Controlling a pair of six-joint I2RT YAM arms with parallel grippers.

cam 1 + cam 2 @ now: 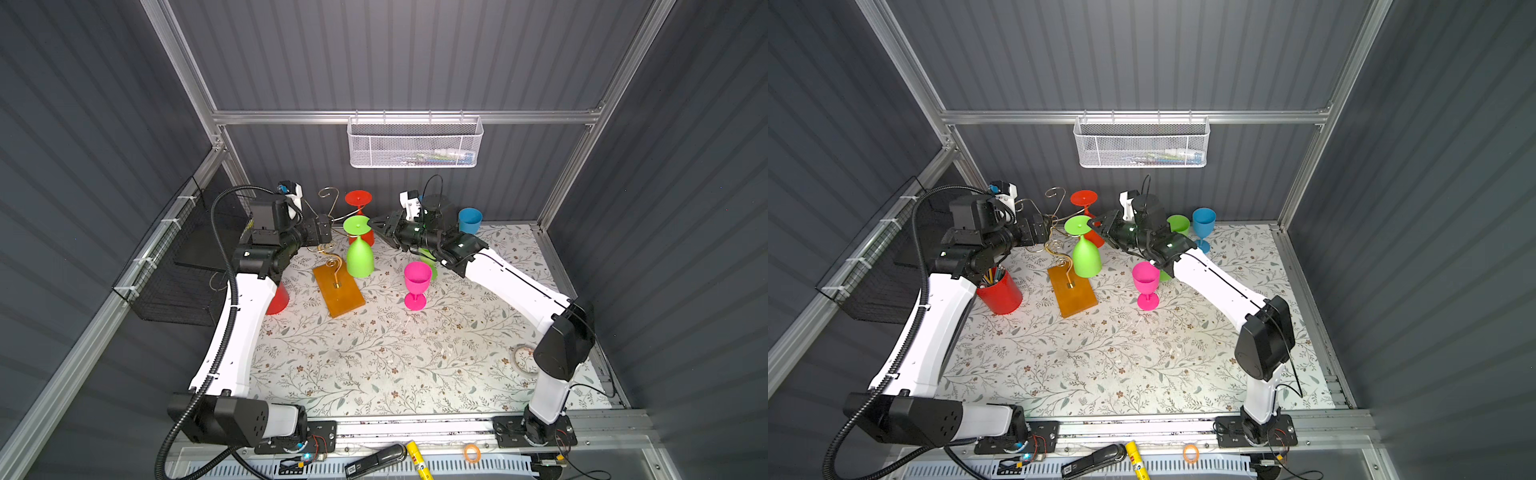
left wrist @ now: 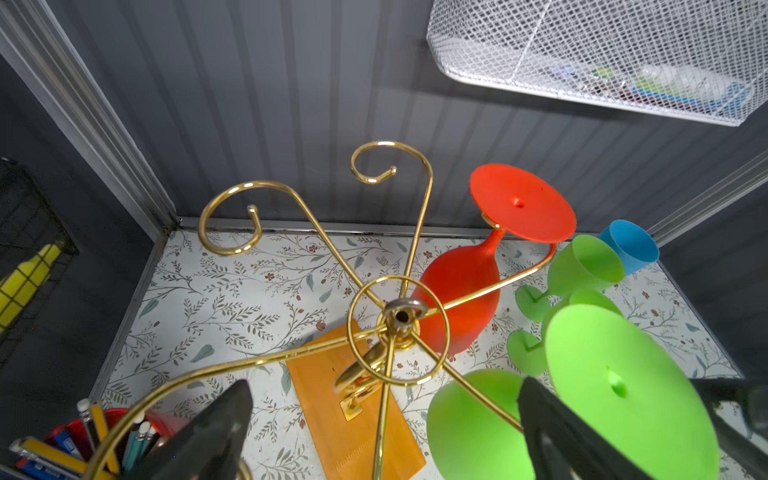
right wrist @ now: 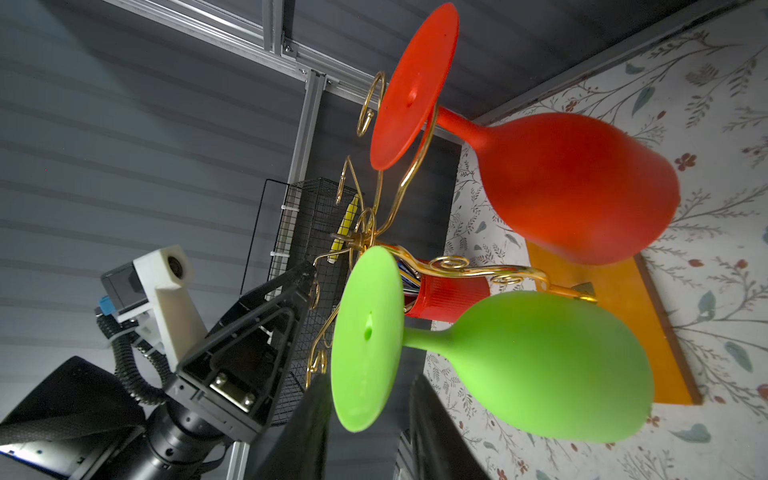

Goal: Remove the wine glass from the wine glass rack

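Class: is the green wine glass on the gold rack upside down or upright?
Upside down: the green wine glass hangs from the rack, foot on top, bowl below.

My L arm (image 1: 245, 316) rises at left of both top views, elbow bent, wrist reaching twd centre; L gripper (image 1: 327, 232) has jaws spread wide. R arm (image 1: 511, 282) stretches from lower right twd upper centre; R gripper (image 1: 372, 224) points left, jaws partly apart.
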